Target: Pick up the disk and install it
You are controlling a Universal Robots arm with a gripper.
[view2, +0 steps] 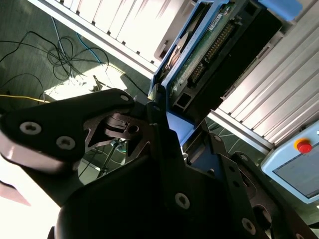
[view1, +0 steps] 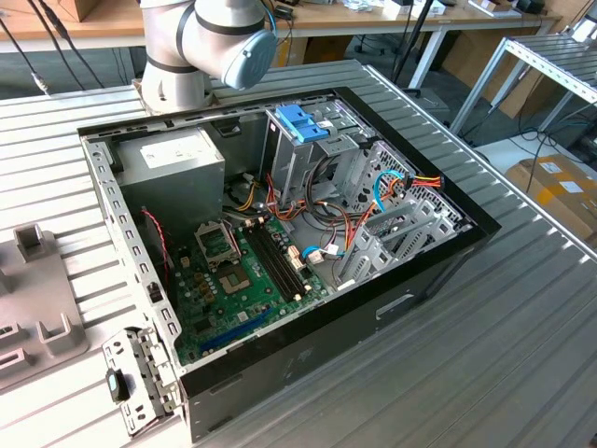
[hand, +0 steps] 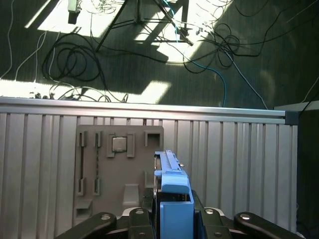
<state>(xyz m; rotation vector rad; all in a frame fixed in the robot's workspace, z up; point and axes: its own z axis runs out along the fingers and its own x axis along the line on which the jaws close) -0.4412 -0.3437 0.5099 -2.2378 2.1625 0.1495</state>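
My gripper point(hand: 172, 211) is shut on the disk point(hand: 173, 181), whose bright blue carrier and end tab stand up between the black fingers point(hand: 137, 216). In the second wrist view the disk point(view2: 214, 45) shows its green circuit-board side with a blue frame, and the gripper point(view2: 162, 112) clamps its near end. The disk is held in the air above the slatted metal table point(hand: 239, 164), beside a grey fixture plate point(hand: 119, 169). In the exterior view the open computer case point(view1: 280, 233) lies on the table, with a tall grey drive cage point(view1: 294, 163) inside it.
A light-blue bracket point(view1: 303, 121) tops the drive cage, with bundled cables point(view1: 392, 191) beside it and a green motherboard point(view1: 233, 280) lower down. The arm's base point(view1: 201, 47) stands behind the case. A control pendant with a red button point(view2: 303, 146) lies nearby. Loose cables point(hand: 75, 59) lie on the floor past the table edge.
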